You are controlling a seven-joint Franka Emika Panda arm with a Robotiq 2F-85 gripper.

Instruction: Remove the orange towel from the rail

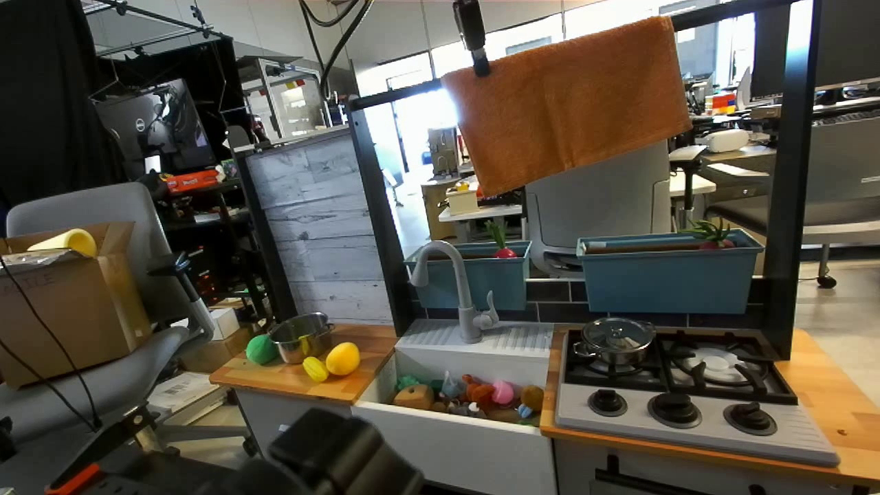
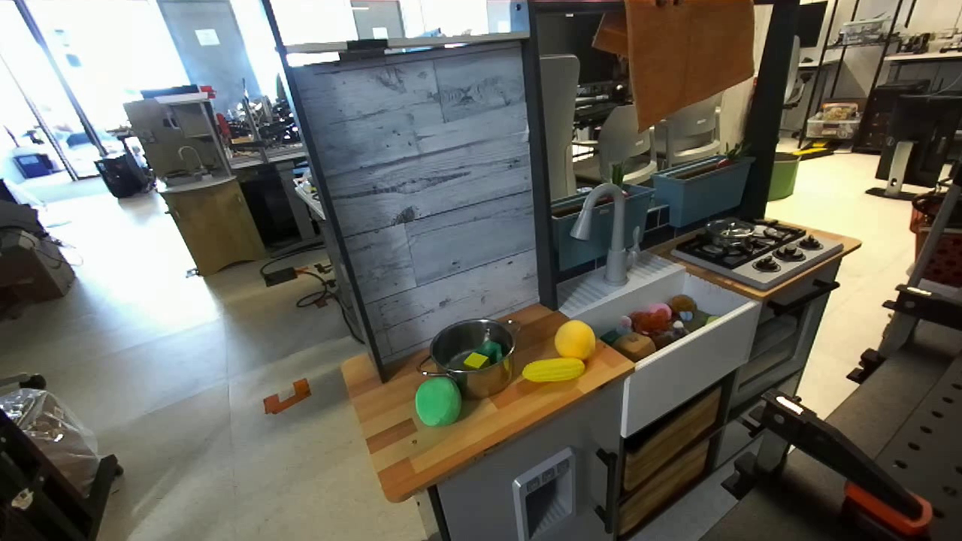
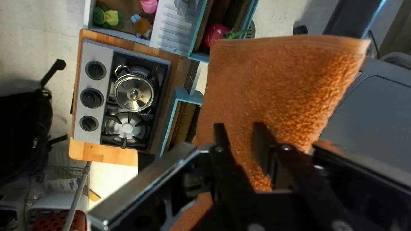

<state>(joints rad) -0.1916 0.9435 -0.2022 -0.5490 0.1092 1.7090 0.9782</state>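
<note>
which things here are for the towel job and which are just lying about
For the job:
orange towel
rail, with the towel over it
claw, at the towel's top edge

Just lying about:
open metal pot
yellow corn cob
round yellow thing
green rounded thing
lidded pot
soft toys in the sink

The towel [image 1: 574, 103] is orange, the rail [image 1: 722, 12] black, the panel [image 2: 428, 188] grey woodgrain.

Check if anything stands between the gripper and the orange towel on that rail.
Nothing visible does. In the wrist view, the jaws of the gripper stand apart with only the orange towel showing between them; whether they touch it, I can't tell.
</note>
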